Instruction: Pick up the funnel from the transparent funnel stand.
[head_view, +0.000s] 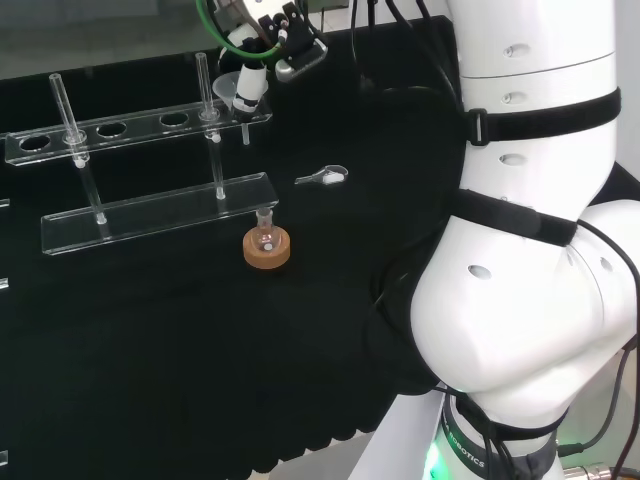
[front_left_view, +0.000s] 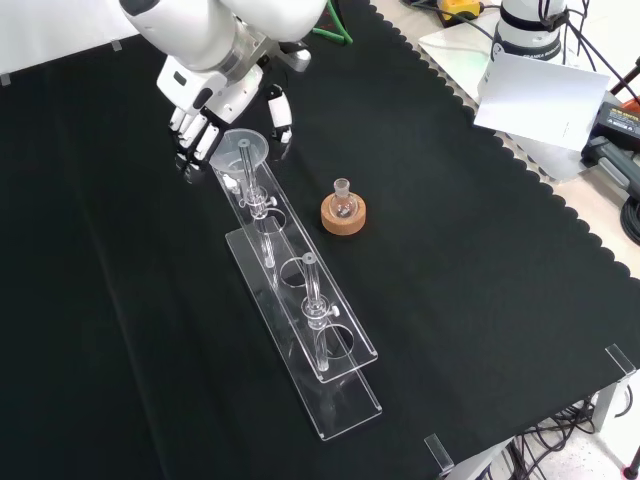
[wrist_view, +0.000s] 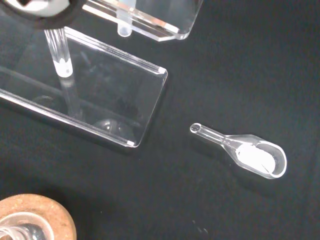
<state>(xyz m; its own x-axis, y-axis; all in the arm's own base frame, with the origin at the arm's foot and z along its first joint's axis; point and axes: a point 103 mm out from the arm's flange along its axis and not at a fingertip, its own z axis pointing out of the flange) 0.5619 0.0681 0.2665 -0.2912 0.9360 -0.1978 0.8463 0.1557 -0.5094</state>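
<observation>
The hand (front_left_view: 215, 100) is seen at the upper left of the front view, right at the far end of the stand (front_left_view: 300, 330), with its fingers (front_left_view: 192, 118) reaching down behind and beside the funnel (front_left_view: 240, 150). Whether those fingers are actually closed round the funnel can't be told; they look close to it or touching, with the thumb (front_left_view: 283, 115) off on the right side of it. In the head view the hand (head_view: 262, 45) is found at the top centre, with one white finger (head_view: 250, 88) hanging down right next to the funnel (head_view: 226, 88).

The funnel is seated in the end hole of the stand's top shelf, wide mouth up, stem poking down through. The stand (head_view: 160, 215) itself is laid out as a long clear two-level rack on the black cloth (front_left_view: 480, 260), with two upright posts.

Just beside the stand, a small flask (front_left_view: 344, 203) is parked on a cork ring (front_left_view: 343, 217). A small clear scoop (wrist_view: 247, 154) with something white in it is spotted in the wrist view, lying flat on the cloth apart from the stand's corner (wrist_view: 145, 100); it's also there in the head view (head_view: 325, 177), centre frame.
</observation>
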